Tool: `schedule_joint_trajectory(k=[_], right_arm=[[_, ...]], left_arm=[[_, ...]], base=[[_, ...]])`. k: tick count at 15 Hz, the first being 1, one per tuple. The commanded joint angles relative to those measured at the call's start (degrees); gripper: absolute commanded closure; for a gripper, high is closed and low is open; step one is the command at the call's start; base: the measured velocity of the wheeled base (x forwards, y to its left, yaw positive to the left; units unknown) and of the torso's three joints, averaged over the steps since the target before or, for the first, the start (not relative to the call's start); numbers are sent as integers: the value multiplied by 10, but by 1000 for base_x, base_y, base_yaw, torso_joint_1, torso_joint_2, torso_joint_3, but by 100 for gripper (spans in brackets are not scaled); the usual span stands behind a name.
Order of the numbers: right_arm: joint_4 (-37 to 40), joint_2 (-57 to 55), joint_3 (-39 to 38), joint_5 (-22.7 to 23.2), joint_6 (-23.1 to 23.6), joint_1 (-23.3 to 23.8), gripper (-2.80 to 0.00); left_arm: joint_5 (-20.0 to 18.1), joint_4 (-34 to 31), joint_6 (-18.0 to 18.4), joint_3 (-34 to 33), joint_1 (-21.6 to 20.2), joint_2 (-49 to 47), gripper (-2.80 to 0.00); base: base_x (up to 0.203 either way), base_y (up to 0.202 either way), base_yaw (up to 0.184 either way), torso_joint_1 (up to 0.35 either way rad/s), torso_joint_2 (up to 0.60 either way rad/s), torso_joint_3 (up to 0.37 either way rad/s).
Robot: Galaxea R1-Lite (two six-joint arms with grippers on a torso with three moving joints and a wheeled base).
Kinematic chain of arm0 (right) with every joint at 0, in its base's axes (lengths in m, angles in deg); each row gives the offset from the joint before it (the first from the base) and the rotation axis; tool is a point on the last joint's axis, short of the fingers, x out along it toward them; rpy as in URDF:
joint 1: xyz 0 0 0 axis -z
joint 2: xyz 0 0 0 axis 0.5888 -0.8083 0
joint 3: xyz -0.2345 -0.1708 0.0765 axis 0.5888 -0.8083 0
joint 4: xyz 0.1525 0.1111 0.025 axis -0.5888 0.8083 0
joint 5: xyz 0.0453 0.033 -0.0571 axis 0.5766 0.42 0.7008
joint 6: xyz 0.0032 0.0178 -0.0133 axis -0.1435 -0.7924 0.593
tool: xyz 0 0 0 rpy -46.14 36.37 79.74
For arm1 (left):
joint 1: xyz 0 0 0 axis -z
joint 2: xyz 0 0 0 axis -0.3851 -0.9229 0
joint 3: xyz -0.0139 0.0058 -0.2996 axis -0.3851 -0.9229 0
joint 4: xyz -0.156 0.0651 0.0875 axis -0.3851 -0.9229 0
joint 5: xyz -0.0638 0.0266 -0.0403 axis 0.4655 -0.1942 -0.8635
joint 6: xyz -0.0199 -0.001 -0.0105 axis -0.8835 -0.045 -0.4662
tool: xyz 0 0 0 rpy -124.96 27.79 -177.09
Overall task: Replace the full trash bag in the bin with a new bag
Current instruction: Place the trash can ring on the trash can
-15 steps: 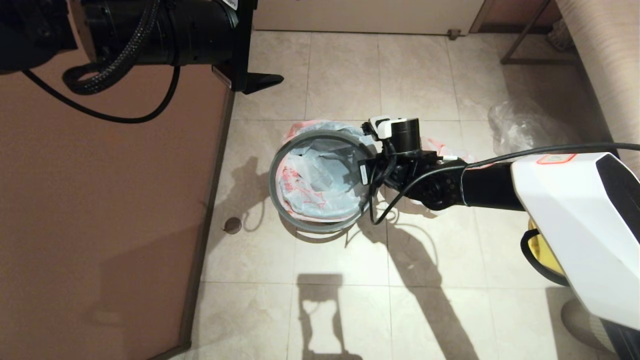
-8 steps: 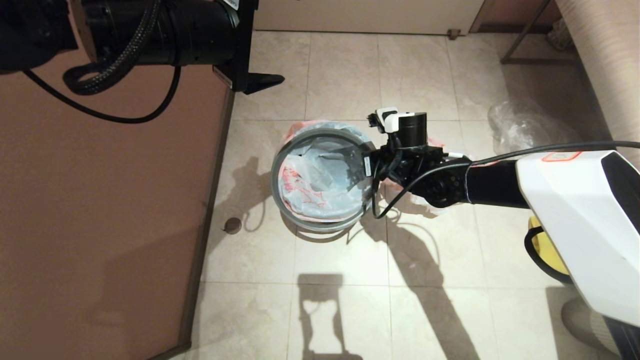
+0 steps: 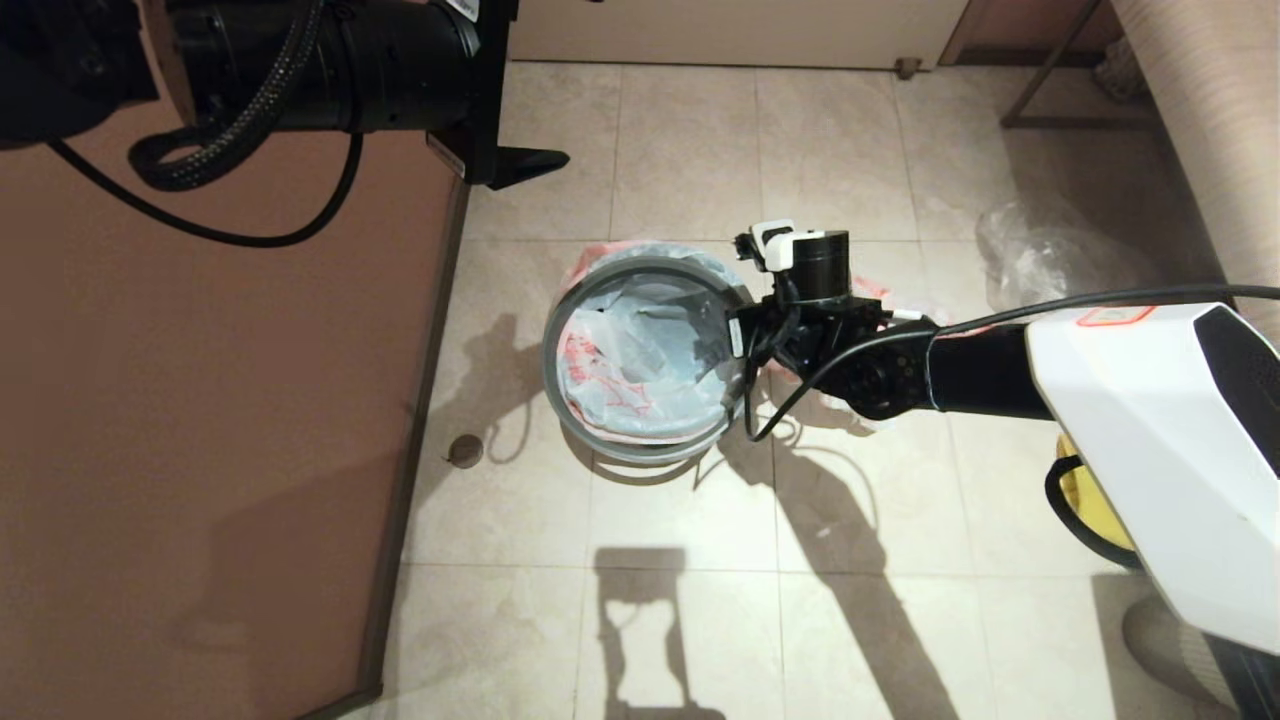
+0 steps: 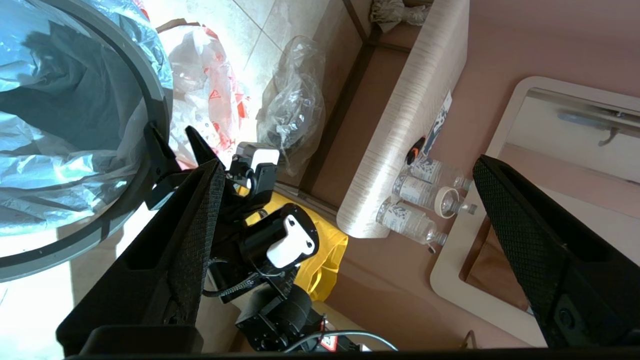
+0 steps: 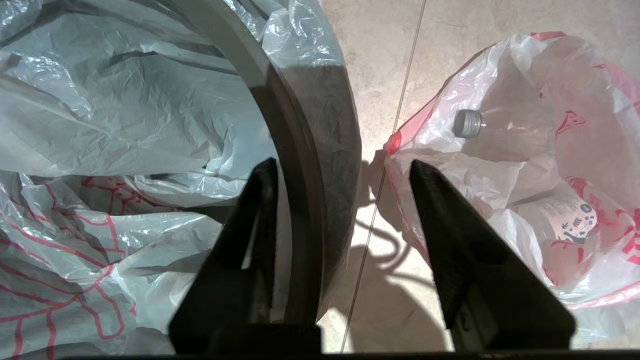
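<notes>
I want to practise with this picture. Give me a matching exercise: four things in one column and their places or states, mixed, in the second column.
1. new bag
2. full trash bag
3. right pincer
4. left pincer

a. lies on the floor, outside the grey ring
b. open, held high, away from the ring
c. hangs inside the ring
d. open, one finger inside the ring, one outside

Pairs: 1-c, 2-a, 3-d, 4-b
</notes>
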Motion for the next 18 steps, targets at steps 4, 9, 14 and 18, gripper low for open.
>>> schedule_joint_trajectory(k=[4, 9, 14, 18], right_arm=[[-3, -4, 0, -2, 1, -1, 0], [-29, -4, 2, -2, 1, -1, 0], [-39, -24, 4, -1, 10, 3, 0], [-41, -31, 6, 2, 20, 10, 0]], left_arm=[[-2, -1, -4, 0, 1, -1, -280], [-1, -1, -4, 0, 1, -1, -280], [-1, -1, -4, 0, 2, -2, -280], [-2, -1, -4, 0, 2, -3, -280]], base=[[0, 0, 0, 0, 0, 0], [0, 0, 0, 0, 0, 0], [0, 0, 0, 0, 0, 0], [0, 0, 0, 0, 0, 0]])
